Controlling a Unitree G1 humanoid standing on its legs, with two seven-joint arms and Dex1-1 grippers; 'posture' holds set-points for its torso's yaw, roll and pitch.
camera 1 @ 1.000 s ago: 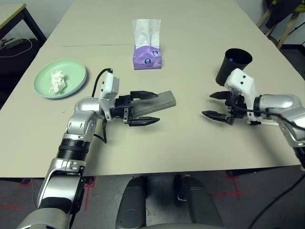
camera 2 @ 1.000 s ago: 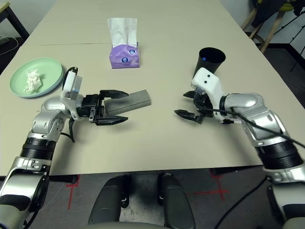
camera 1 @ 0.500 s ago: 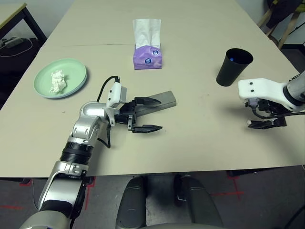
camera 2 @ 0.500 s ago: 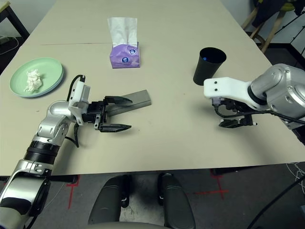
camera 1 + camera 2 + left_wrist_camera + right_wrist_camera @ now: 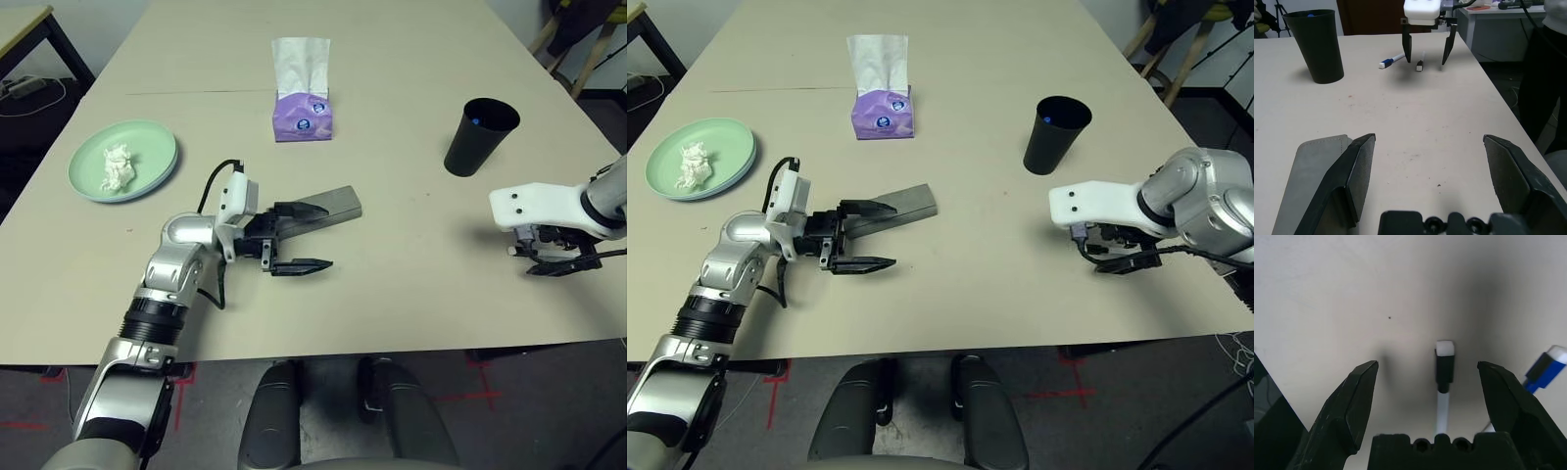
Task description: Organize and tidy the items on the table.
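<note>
The right end effector (image 5: 1427, 382) is hanging wide open and empty, straddling a white pen (image 5: 1444, 363); lower straight, closing centred. The left end effector (image 5: 299, 237) is gaping empty at the case's (image 5: 333, 204) 7 o'clock.

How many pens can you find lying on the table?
2. The black-capped pen lies directly under the right pincer, between its open fingers; the blue-capped pen lies just beside it. The black cup may hide more.

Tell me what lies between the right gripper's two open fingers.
In the right wrist view, a white pen with a black band lies on the table between the open fingers of the right gripper, untouched. A blue-capped pen lies just outside one finger.
</note>
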